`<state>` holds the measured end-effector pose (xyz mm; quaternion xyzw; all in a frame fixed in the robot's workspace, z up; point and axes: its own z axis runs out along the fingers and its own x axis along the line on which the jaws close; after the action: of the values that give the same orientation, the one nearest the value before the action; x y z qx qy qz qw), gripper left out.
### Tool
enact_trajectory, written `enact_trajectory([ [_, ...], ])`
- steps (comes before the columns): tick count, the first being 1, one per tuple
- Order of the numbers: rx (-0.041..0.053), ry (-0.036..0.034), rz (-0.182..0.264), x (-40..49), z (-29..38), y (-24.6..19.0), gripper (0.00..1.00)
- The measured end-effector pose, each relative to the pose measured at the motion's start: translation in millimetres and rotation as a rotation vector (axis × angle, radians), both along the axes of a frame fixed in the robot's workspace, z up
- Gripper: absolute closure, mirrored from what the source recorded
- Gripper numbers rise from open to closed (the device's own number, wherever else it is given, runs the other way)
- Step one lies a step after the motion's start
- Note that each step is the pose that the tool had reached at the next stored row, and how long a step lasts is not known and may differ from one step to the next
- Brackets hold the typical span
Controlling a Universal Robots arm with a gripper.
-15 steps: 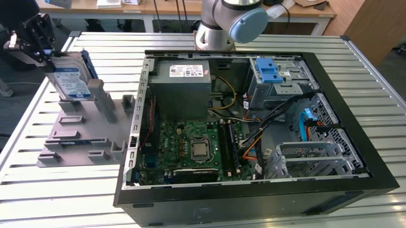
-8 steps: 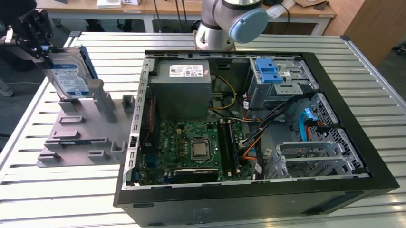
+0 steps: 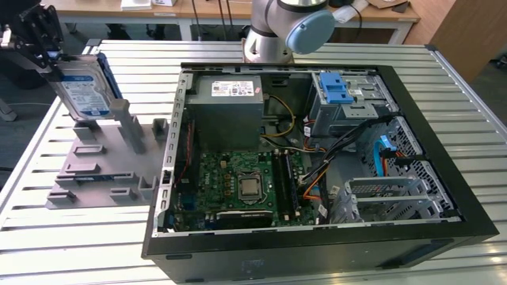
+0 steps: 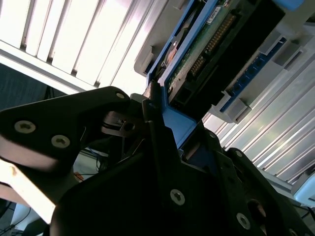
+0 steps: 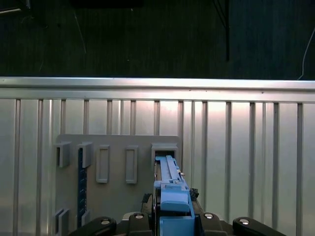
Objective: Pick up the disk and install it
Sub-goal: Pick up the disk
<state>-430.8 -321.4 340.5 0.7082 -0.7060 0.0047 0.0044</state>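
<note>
In the exterior view the disk [image 3: 83, 90], silver with a white-and-blue label and a blue carrier frame, stands upright on edge at the left. It is over a slot of the grey fixture plate [image 3: 103, 172]. I cannot tell whether its lower end is clear of the slot. My gripper [image 3: 50, 59] is shut on the disk's top end. The first wrist view looks down the blue carrier edge of the disk [image 5: 170, 194], held in the gripper [image 5: 172, 221], toward the fixture plate [image 5: 118, 187]. The second wrist view shows the disk [image 4: 206, 46] with its green board, clamped in the gripper [image 4: 167, 125].
An open black computer case [image 3: 443, 196] lies at the exterior view's right. It holds a grey power-supply box [image 3: 230, 107], a motherboard [image 3: 241, 181] and a grey cage with a blue latch [image 3: 341, 89]. The arm's base [image 3: 273, 35] stands behind it on the slatted metal table [image 3: 79, 237].
</note>
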Motion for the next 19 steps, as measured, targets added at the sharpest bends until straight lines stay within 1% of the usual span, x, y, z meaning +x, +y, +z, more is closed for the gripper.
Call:
enact_trajectory([
  [12,0.0000,0.0000,0.000,0.0,17.2,0.0,0.63],
  [13,0.0000,0.0000,0.000,0.0,18.1,0.0,0.63],
  [17,0.0001,-0.0002,0.000,0.0,18.2,0.0,0.63],
  [19,0.0025,0.0002,0.000,0.0,18.4,0.0,0.63],
])
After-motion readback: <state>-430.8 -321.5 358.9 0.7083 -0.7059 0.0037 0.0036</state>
